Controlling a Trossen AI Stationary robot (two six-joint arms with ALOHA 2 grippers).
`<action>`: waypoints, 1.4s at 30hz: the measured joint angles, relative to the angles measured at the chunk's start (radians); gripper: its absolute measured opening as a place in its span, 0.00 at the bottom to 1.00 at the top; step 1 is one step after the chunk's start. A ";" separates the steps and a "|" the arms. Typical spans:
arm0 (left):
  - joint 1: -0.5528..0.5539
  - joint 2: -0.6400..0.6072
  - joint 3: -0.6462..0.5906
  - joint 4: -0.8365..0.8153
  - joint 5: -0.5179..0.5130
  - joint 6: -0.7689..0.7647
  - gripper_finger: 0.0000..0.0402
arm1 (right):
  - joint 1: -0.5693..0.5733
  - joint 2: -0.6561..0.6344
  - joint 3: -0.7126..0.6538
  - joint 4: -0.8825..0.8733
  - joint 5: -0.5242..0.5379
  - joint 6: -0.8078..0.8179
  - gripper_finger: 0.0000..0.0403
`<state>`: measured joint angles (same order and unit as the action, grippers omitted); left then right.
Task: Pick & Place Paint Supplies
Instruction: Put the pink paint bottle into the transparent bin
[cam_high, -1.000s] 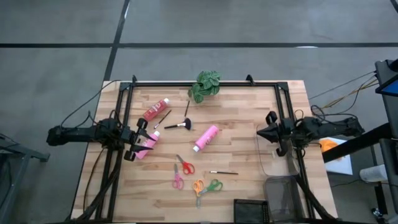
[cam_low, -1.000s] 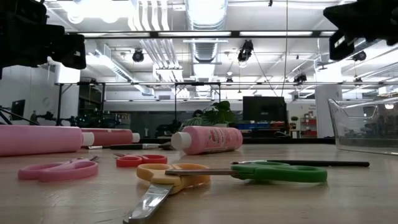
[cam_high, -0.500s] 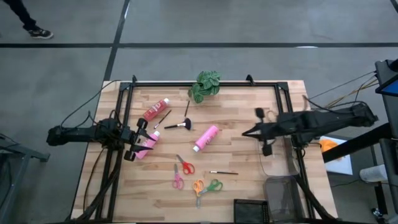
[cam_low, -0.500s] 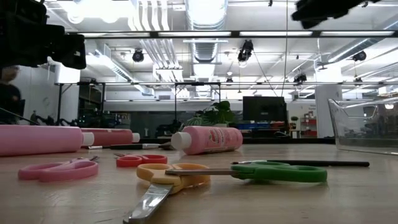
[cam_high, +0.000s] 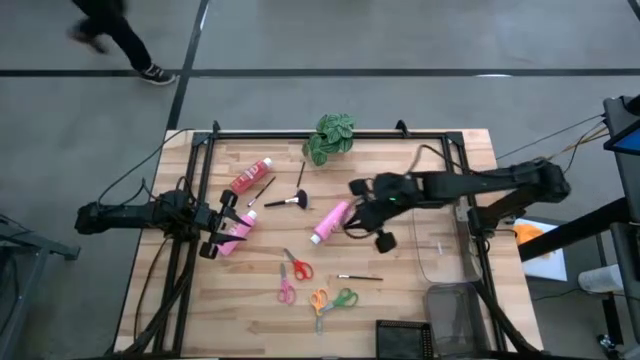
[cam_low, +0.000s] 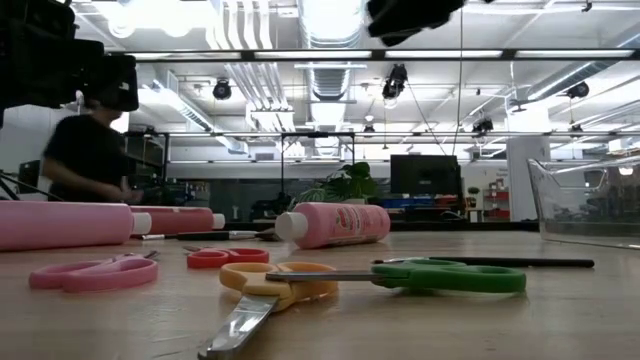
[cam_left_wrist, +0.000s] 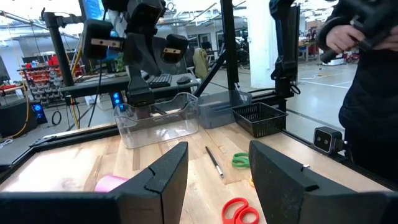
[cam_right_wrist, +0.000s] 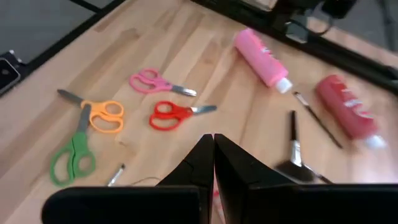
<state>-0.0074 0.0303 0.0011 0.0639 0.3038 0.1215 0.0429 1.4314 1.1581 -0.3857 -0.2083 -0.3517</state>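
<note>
The left gripper (cam_high: 222, 232) sits at the table's left edge with its fingers (cam_left_wrist: 166, 176) spread partway, high above a pink squeeze bottle (cam_high: 236, 233). The right gripper (cam_high: 352, 222) reaches out over the middle of the wooden table (cam_high: 400, 300), fingers pressed together and holding nothing, high up near the uncapped end of a second pink bottle (cam_high: 331, 221).

A red squeeze bottle (cam_high: 251, 176) lies near the back left edge, with a thin dark brush (cam_high: 261, 191) just beside it. A fan-tipped brush (cam_high: 287, 202) lies between the red bottle and the second pink bottle, and another brush (cam_high: 300, 174) lies near the green leafy plant (cam_high: 330, 137) at the back rail. One more brush (cam_high: 359, 278) lies alone toward the front.

Red scissors (cam_high: 296, 266), pink scissors (cam_high: 285, 290), orange scissors (cam_high: 318, 300) and green scissors (cam_high: 341, 299) cluster at the front centre. A clear plastic bin (cam_high: 438, 250) stands at the right edge, with bare wood between it and the right gripper. A black mesh basket (cam_high: 404, 339) sits at the front edge. A person (cam_high: 112, 38) walks on the floor beyond the table.
</note>
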 joint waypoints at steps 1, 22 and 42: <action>0.000 0.000 0.000 0.000 0.000 0.000 0.42 | -0.005 0.034 0.027 -0.013 -0.016 0.000 0.02; 0.000 0.000 0.000 0.000 0.000 0.000 0.42 | -0.018 0.442 0.274 -0.106 -0.063 -0.191 0.51; 0.000 0.000 0.000 0.000 0.000 0.000 0.42 | -0.029 0.640 0.325 -0.068 0.054 -0.361 0.55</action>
<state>-0.0074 0.0301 0.0010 0.0639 0.3038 0.1215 0.0143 2.0718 1.4833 -0.4538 -0.1538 -0.7127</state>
